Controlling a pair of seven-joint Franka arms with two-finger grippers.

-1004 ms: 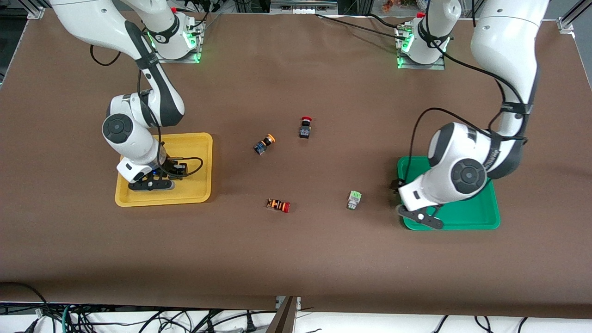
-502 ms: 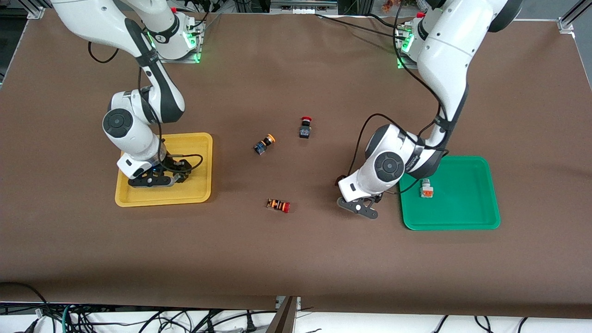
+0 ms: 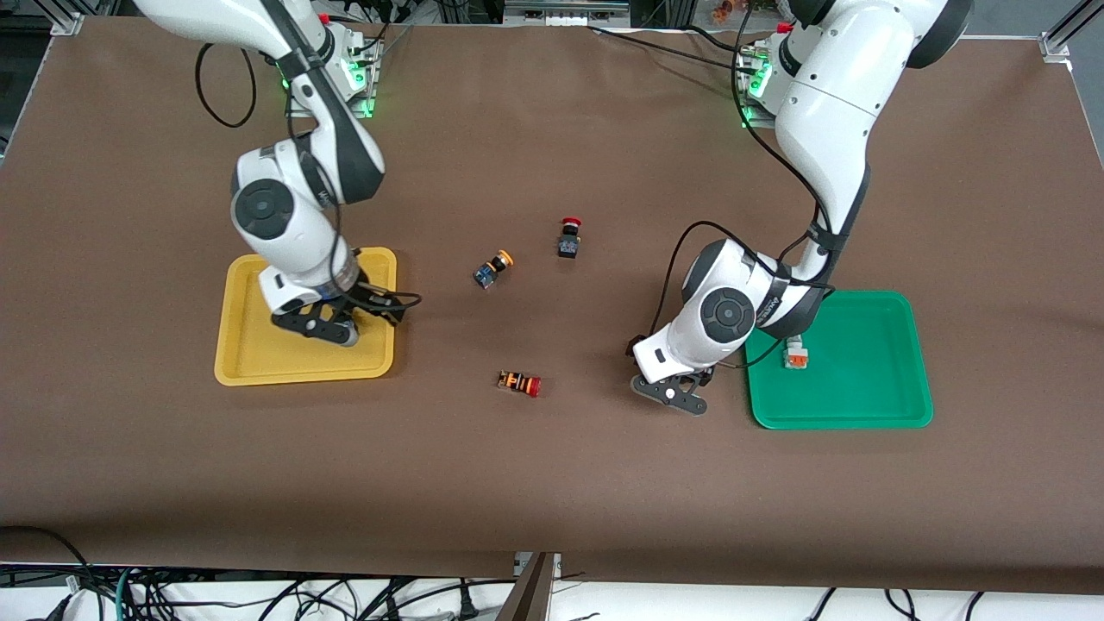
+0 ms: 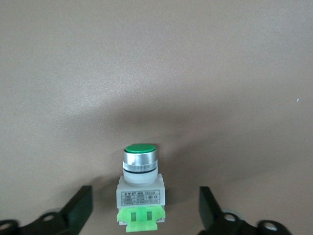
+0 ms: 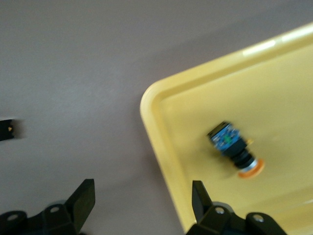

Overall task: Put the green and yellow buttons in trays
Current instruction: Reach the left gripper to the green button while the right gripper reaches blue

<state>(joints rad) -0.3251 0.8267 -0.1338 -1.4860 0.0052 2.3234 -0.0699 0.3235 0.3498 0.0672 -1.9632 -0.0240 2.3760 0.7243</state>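
My left gripper (image 3: 671,376) is open, low over the table beside the green tray (image 3: 871,405). In the left wrist view (image 4: 145,211) a white-bodied button with a green cap and green block (image 4: 141,193) lies between its fingers, untouched; the arm hides it in the front view. A white button with an orange block (image 3: 795,354) lies in the green tray. My right gripper (image 3: 371,310) is open and empty over the yellow tray's (image 3: 259,366) rim (image 5: 161,147). A yellow-capped button (image 5: 234,149) lies in that tray. Another yellow-capped button (image 3: 492,268) lies mid-table.
A red-capped black button (image 3: 568,238) stands farther from the front camera than the yellow-capped one on the table. A red-capped button with an orange-striped body (image 3: 519,383) lies nearer to the camera, between the two trays.
My left arm left the green tray, where the white and orange button now lies, and came down around the green button. My right gripper rose higher above the yellow tray.
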